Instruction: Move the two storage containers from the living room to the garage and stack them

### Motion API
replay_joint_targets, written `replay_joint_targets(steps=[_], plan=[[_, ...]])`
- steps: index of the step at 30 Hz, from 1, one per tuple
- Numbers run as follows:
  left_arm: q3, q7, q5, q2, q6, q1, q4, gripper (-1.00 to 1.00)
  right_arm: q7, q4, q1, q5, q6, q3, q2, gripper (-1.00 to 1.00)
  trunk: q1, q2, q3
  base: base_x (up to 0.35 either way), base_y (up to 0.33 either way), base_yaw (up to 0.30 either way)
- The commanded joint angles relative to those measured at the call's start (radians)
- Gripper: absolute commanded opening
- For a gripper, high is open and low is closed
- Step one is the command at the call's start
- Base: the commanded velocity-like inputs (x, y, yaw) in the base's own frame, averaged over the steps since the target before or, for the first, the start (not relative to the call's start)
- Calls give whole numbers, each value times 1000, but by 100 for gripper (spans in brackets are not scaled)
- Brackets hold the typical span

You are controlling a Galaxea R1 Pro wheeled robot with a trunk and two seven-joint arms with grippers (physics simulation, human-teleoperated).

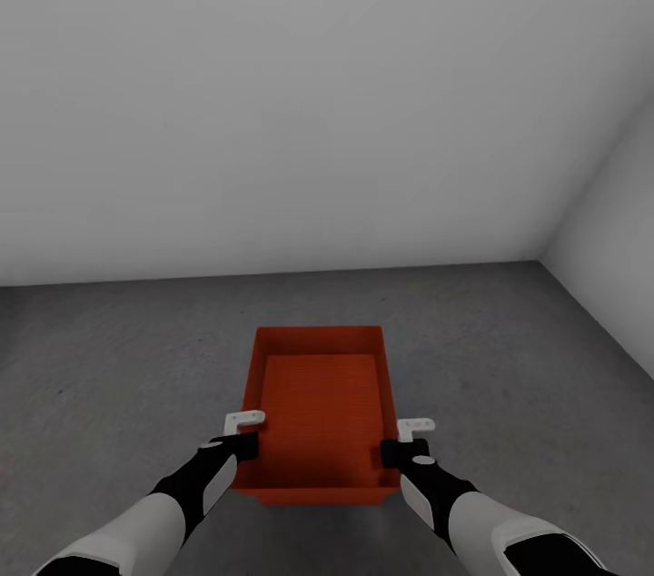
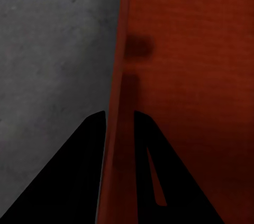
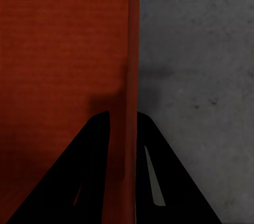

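From the head camera, the storage container (image 1: 320,412) is hanging over the floor (image 1: 509,358), the left gripper (image 1: 242,432) and right gripper (image 1: 407,440) gripping its side walls. In the left wrist view, the fingers (image 2: 79,176) are pinching the left wall. In the right wrist view, the fingers (image 3: 159,176) are clamping the right wall.

Red-orange container (image 1: 320,403) upright, empty, above concrete floor (image 1: 509,349).
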Motion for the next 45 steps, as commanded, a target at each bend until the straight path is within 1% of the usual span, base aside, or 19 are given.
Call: replay_joint_targets(steps=[1,9,45], plan=[[30,89,3,-1,8,-1,-57,-100,-4,3,0,-14,-6,-3,0,-100,4,-8,-4,0,0,0],[30,89,3,-1,8,-1,-57,-100,-4,3,0,-14,-5,-4,0,-100,34,-64,-29,0,0,0],[29,90,3,-2,7,-1,-52,-100,-4,3,0,-14,-7,-3,0,-100,34,-64,-29,0,0,0]])
